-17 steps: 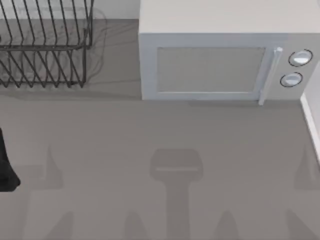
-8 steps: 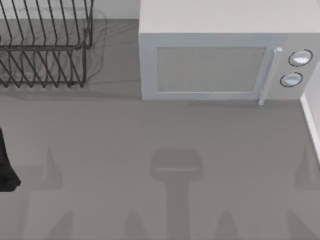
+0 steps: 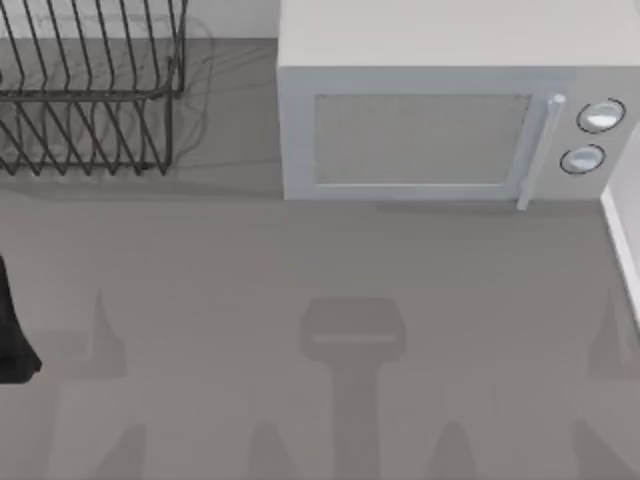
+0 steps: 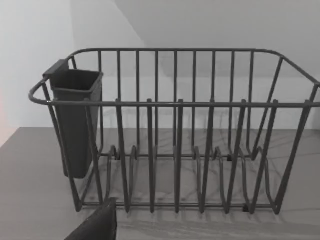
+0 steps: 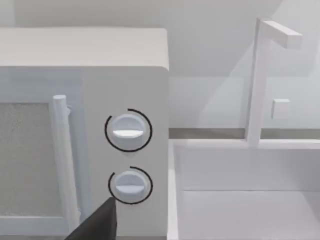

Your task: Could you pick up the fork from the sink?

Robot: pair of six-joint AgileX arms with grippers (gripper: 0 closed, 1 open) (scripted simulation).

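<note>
The fork is out of view. The white sink (image 5: 240, 150) lies just right of the microwave, with its faucet (image 5: 260, 75) rising behind it; the part of the basin I can see is bare. In the top view only the sink's rim (image 3: 622, 235) shows, at the right edge. My left arm (image 3: 12, 330) is a black shape at the table's left edge. A dark piece of my left gripper (image 4: 95, 224) sits low before the dish rack. A dark piece of my right gripper (image 5: 96, 221) sits low in front of the microwave's knobs.
A white microwave (image 3: 440, 110) with a door handle (image 3: 540, 150) and two knobs (image 3: 590, 135) stands at the back. A dark wire dish rack (image 3: 90, 90) with a cutlery cup (image 4: 75, 120) stands at the back left. Grey counter (image 3: 320, 260) stretches in front.
</note>
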